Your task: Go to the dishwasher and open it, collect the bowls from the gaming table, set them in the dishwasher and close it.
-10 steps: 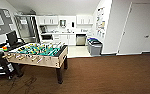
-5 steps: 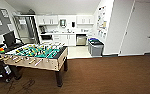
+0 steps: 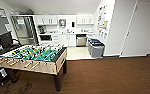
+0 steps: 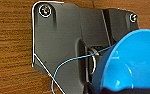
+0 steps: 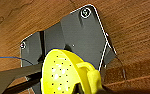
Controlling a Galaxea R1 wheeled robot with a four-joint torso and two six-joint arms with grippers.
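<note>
At the left of the head view stands a green-field table-football table (image 3: pixel 34 58) with rods and a wooden body, on a dark brown floor (image 3: pixel 111 77). Further right, across the room against the back wall of the kitchenette, sits the brushed stainless-steel dishwasher (image 3: pixel 81 40) under the white counter, its door shut as far as I can tell. Just right of it are two grey bins (image 3: pixel 96 48) with dark and blue lids; what is in them cannot be seen.

In the left wrist view a bright blue round plastic bowl (image 4: pixel 133 62) sits close against the left end effector, which looks clamped on its rim, though the fingers themselves are hard to make out. The bowl's hollow looks empty.

In the right wrist view a yellow-green plastic bowl (image 5: pixel 63 72) with small holes in its base and a moulded handle sits at the right end effector; I judge it clamped on the handle side. Nothing lies in it.

Both bowls should be light, stiff and somewhat slippery, so the rim or handle is the sensible place to hold, and neither is fragile.
</note>
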